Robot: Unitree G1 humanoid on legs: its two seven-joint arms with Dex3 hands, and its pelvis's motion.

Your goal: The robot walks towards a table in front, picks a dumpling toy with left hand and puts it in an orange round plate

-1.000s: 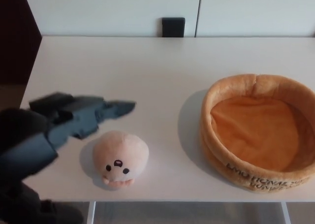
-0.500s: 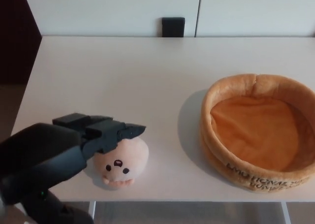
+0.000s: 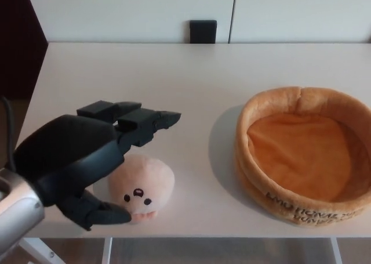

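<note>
Fingers [image 3: 148, 122] of your left hand [image 3: 95, 159] spread wide above the dumpling toy [image 3: 142, 188], thumb low beside its front, nothing clamped, toy resting on the table [image 3: 174, 78], well apart from the orange round plate [image 3: 304, 154].

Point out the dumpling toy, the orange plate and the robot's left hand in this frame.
dumpling toy [image 3: 145, 185]: head view, on its peach face above the eyes.
orange round plate [image 3: 301, 212]: head view, near rim with lettering.
left hand [image 3: 87, 154]: head view, back of the palm.

Matte black left hand [image 3: 95, 162], blocky fingers [image 3: 145, 122]; forearm apparently silver.
</note>
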